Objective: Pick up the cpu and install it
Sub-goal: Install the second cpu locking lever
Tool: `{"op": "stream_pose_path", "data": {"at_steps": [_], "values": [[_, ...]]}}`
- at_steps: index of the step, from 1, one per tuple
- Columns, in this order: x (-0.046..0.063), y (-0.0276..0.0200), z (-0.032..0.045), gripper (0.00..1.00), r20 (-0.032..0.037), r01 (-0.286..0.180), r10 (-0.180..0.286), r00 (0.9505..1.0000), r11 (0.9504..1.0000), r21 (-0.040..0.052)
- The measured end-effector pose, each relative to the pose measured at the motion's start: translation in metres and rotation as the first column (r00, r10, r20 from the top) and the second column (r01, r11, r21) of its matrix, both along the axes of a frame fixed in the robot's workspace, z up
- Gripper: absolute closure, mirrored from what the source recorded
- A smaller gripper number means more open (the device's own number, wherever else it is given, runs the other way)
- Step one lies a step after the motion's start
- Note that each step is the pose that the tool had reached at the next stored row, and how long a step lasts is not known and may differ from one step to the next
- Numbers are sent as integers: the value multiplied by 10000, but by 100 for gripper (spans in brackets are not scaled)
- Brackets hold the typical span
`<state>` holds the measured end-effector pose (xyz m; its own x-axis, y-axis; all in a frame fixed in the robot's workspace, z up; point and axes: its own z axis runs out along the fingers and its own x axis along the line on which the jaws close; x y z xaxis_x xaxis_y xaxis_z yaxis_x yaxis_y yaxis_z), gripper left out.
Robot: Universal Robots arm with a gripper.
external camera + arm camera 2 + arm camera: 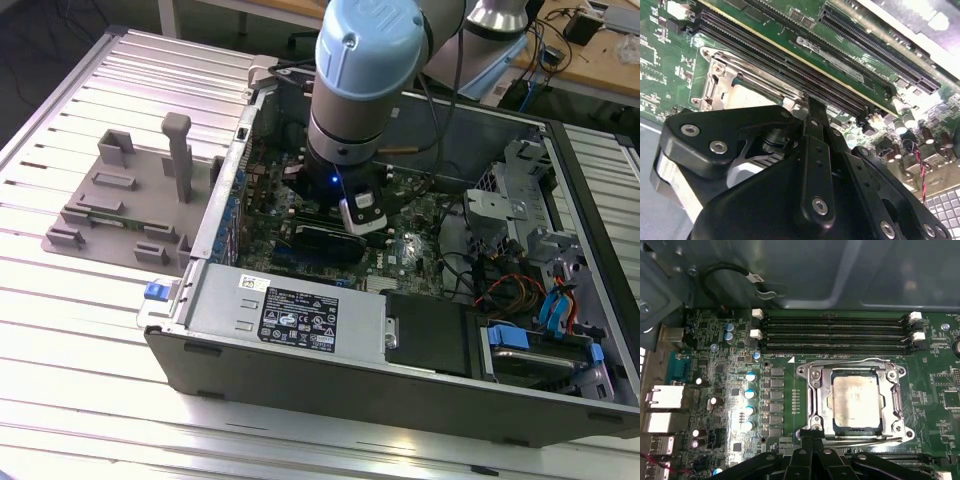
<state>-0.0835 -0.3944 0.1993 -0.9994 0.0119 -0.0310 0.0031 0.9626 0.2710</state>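
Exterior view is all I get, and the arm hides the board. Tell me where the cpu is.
Observer: In the first wrist view the cpu lies flat in the socket, silver top up.
Operator: Report the pincer.
Observer: The pincer has its tips together and holds nothing. It sits at the edge of the socket's metal frame, beside the cpu and not on it.
Operator: Say what lies past the socket.
Observer: Four memory slots, all unfilled, run alongside the socket.
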Motion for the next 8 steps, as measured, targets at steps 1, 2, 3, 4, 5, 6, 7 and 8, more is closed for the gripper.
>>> {"op": "stream_pose_path", "data": {"at_steps": [1,2,3,4,5,6,7,8], "values": [[-1,0,-9,89,4,15,-15,10000,10000,68],[-2,0,-19,89,8,28,-29,10000,9999,137],[-5,0,-28,89,9,46,-47,10000,9997,227],[-5,1,-28,89,10,53,-53,10000,9997,237],[-6,0,-28,89,10,54,-55,10000,9997,236],[-6,0,-28,89,9,54,-54,10000,9997,229],[-7,0,-28,89,10,54,-54,10000,9997,220],[-13,1,-28,89,11,56,-56,10000,9997,218]]}}
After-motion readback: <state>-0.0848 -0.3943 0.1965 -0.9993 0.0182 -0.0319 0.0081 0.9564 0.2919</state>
